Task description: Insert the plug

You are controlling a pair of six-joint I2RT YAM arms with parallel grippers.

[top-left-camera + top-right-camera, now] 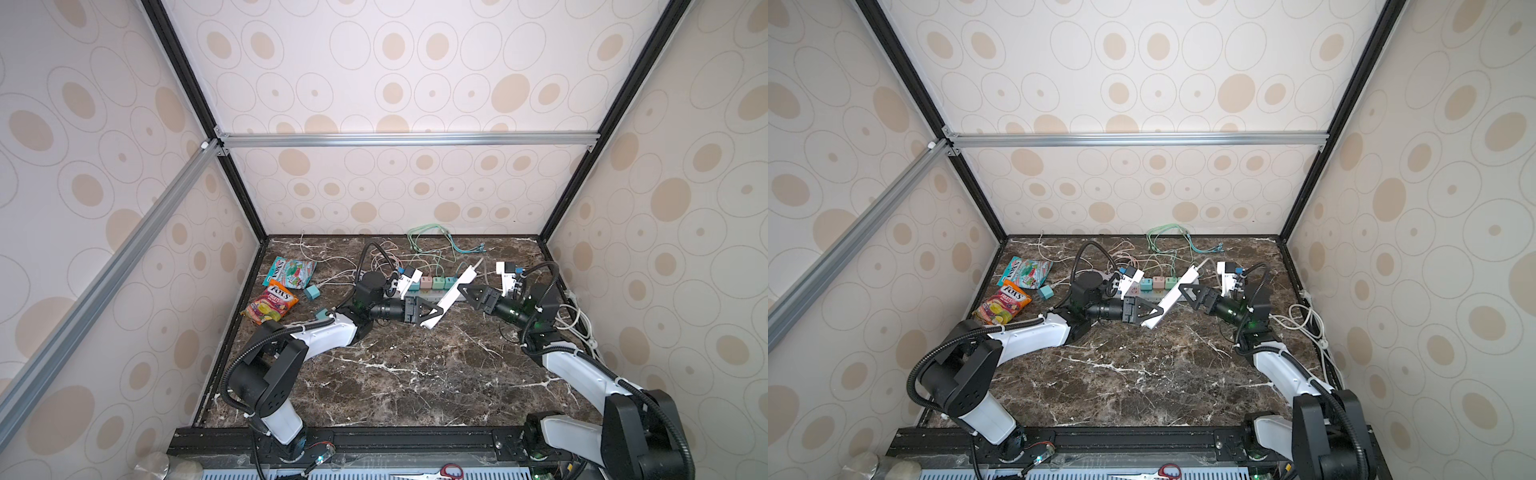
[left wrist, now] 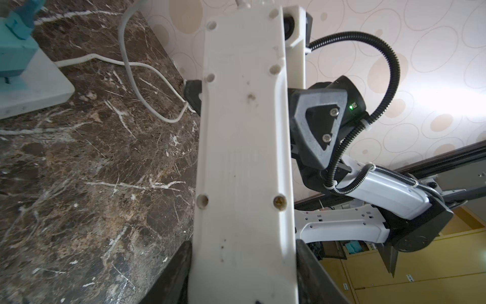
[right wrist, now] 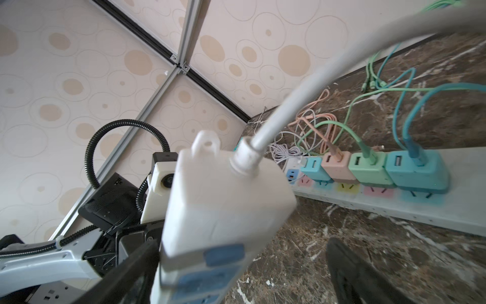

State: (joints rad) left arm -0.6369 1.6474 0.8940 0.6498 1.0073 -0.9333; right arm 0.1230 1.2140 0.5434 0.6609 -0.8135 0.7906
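We judge the job barely begun: no plug is on its way to a socket. Our left claw (image 1: 435, 311) is clamped across the near end of a white power strip (image 1: 453, 295) and holds it tilted above the table, its far end higher. Our right claw (image 1: 462, 287) stands wide at that far end; in the right wrist view one jaw is against the strip's side and the other is well apart from it, so it grips nothing.

The plug we take to be meant, a loose teal one (image 1: 311, 293), lies on the table far to the left, just beside the snack bags (image 1: 270, 307), untouched. Fetching it, lining it up and pressing it in are all left to do.

A second strip (image 3: 420, 208) lies flat along the far side with four coloured chargers (image 3: 368, 168) plugged in.

The table (image 1: 415, 374) is dark brown marble with white veins. Thin cables tangle at its far edge, and white cords (image 1: 577, 324) lie at its right. Pale walls (image 1: 415, 83) with beige ovals close in three sides.
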